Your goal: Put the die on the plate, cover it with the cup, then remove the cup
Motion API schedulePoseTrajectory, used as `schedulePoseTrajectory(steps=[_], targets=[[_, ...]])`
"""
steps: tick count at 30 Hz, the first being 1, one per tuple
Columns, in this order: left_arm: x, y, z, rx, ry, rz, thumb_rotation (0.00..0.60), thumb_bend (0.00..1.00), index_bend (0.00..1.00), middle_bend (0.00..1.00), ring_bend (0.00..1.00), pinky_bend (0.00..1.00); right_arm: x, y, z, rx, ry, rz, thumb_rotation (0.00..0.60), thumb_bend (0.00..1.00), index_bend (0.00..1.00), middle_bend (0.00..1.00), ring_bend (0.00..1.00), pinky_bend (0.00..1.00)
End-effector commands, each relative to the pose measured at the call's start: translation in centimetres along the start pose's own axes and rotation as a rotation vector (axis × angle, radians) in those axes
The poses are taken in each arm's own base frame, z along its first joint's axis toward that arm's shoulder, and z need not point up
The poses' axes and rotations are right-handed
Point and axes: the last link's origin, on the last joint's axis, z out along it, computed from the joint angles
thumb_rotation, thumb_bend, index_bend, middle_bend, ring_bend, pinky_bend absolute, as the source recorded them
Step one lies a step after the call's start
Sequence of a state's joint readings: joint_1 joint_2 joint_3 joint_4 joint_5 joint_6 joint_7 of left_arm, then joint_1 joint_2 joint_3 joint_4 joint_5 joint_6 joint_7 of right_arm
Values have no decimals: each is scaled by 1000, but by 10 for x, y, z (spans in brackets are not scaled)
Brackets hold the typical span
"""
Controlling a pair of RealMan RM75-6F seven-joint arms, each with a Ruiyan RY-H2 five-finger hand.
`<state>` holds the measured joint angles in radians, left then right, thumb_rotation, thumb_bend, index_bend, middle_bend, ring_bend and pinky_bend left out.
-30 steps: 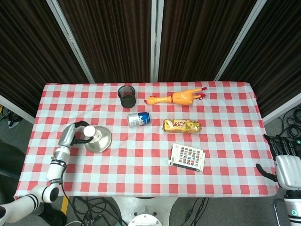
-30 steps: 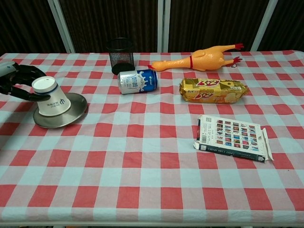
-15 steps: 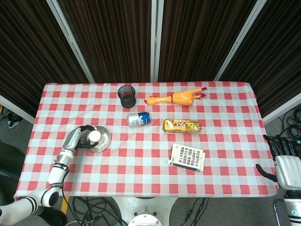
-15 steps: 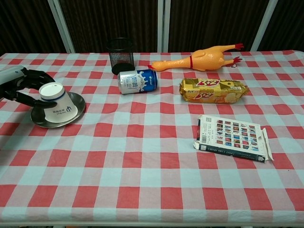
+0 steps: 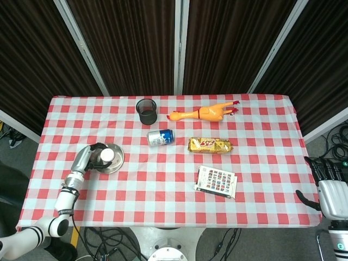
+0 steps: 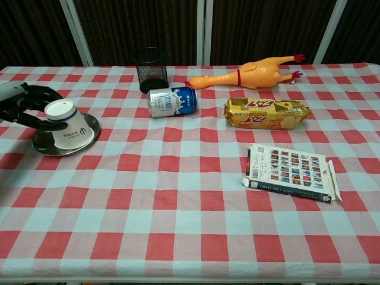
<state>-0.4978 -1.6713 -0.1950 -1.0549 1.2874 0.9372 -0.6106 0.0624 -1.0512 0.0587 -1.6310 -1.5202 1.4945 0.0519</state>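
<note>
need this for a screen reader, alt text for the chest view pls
The robot's left hand grips an upside-down white paper cup on a metal plate at the left of a red-checked table. Further right lie a can, rubber chicken, snack packet and flat box.

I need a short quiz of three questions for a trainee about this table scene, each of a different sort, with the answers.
1. True or false: the white paper cup stands upside down on the round metal plate.
2. Which hand holds the cup? A) left hand B) right hand
3. Fill in: the blue and white drink can lies on its ____.

Key: 1 true; 2 A; 3 side.
</note>
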Motion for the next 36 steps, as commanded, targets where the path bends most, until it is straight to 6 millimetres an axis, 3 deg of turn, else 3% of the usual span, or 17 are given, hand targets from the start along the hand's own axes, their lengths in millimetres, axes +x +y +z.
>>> schedulePoseTrajectory(steps=[1, 8, 18, 26, 36], targets=[[2, -1, -1, -5, 4, 33, 600, 266, 513, 394, 258, 176, 1, 0, 0, -1, 1, 0, 600, 138, 86, 164, 0, 27], [18, -11, 11, 53, 88, 32, 600, 265, 514, 393, 258, 176, 0, 1, 0, -1, -1, 3, 600, 138, 85, 164, 0, 27], [1, 2, -4, -20, -12, 60, 600, 267, 514, 390, 258, 176, 0, 0, 0, 2, -4, 0, 600, 138, 86, 164, 0, 27], [22, -12, 11, 64, 87, 24, 600, 266, 514, 389, 258, 175, 1, -1, 1, 3, 3, -1, 600, 139, 86, 164, 0, 27], [6, 5, -4, -12, -13, 57, 600, 268, 514, 388, 258, 175, 1, -1, 2, 4, 0, -3, 600, 138, 86, 164, 0, 27]])
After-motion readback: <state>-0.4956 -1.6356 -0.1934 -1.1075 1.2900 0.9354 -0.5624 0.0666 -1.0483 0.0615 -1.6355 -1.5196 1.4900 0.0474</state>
